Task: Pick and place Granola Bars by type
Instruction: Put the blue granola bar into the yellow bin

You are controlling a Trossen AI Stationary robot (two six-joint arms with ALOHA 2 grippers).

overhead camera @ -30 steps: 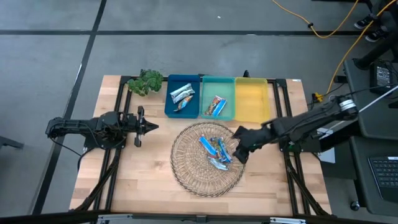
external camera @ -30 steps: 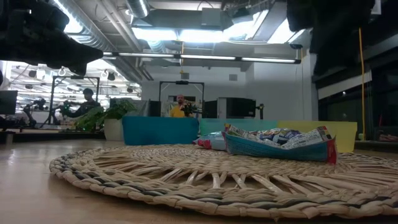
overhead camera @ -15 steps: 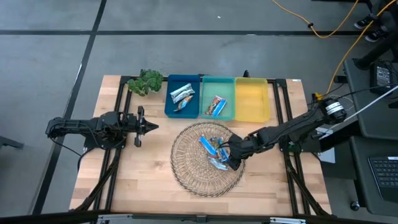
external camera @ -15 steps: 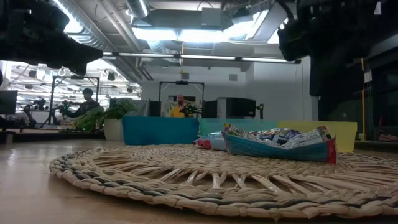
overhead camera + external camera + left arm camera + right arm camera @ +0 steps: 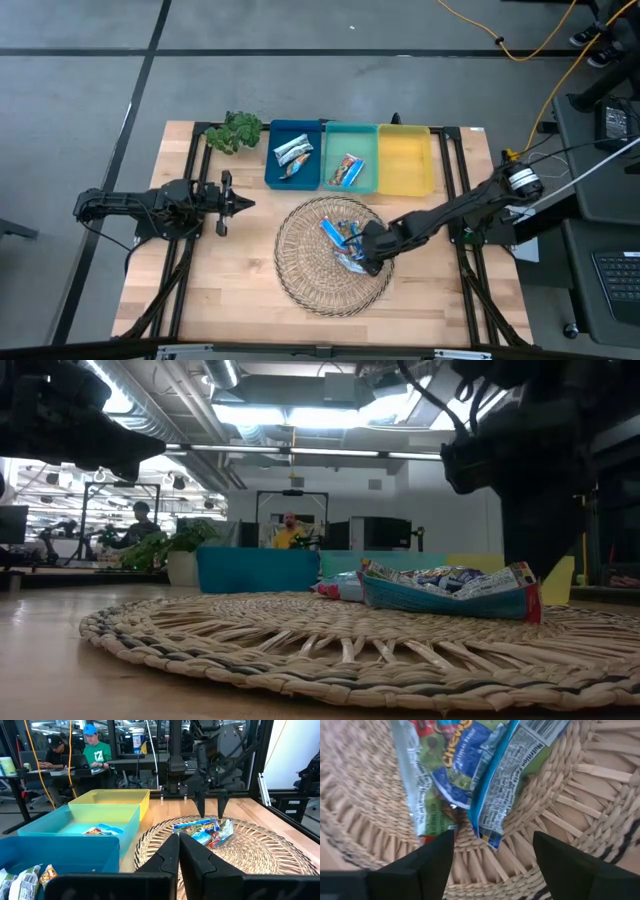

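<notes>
Granola Bars (image 5: 346,243) partly sorted, partly still heaped on the woven mat (image 5: 305,265).

A small heap of shiny, mostly blue wrapped bars lies flat and overlapping near the mat's middle, one showing its nutrition panel. Two silvery bars (image 5: 293,152) and an orange one rest in the dark blue bin (image 5: 272,170); what looks like two blue and orange-brown bars (image 5: 347,170) lie in the teal bin (image 5: 368,150).

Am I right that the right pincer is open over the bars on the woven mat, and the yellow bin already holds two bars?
Not quite. The right pincer is open over the granola bars on the woven mat, but the yellow bin holds none. The high view shows bars only in the blue bin and teal bin.
</notes>
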